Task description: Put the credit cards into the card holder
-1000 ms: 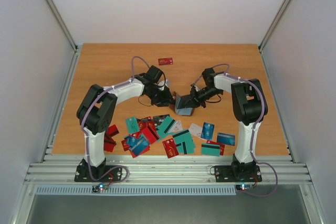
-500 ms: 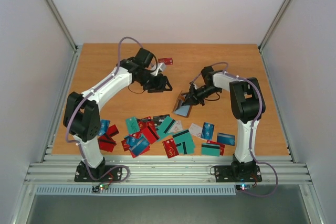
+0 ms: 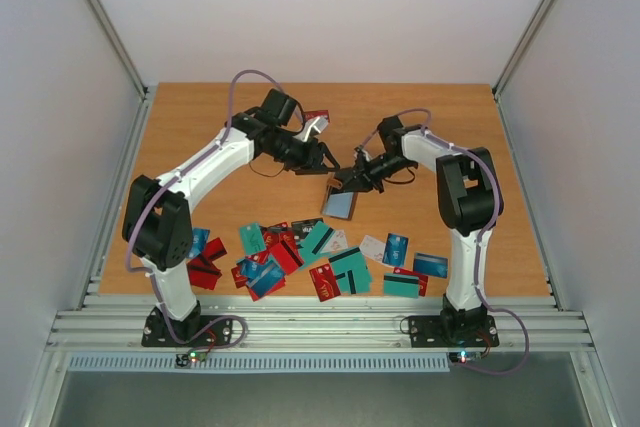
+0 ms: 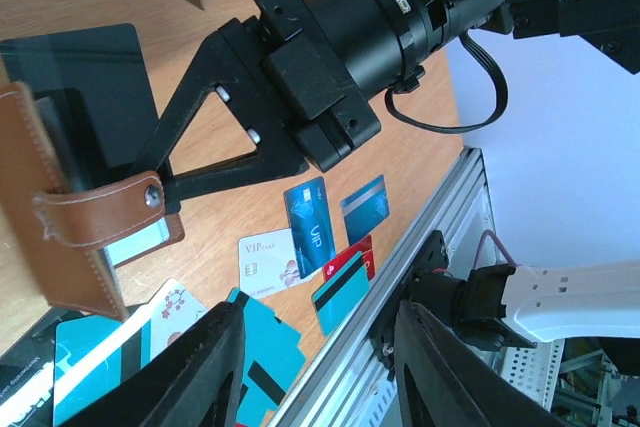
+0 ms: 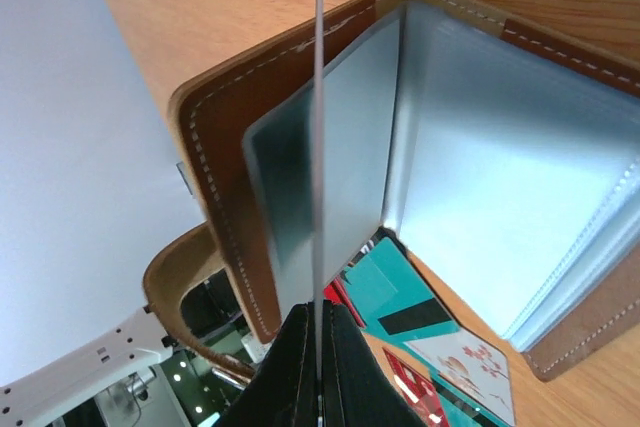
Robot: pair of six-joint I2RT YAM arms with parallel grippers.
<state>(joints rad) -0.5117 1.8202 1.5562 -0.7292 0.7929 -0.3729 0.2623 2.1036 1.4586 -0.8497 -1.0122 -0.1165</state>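
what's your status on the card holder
left fingers open, empty. right fingers shut on dark card, card holder spread open. credit cards loose on table.

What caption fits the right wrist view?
Right gripper pinching a thin edge-on sheet before the open card holder.

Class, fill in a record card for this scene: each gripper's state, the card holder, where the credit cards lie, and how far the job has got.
card holder: brown, open, greyish inside, tilted
right gripper: shut on a thin sheet seen edge-on, a dark card
left gripper: open, empty, beside the right gripper
credit cards: scattered along the near edge of the table; one red card apart at the far side
progress: left gripper carries no card; many cards lie loose
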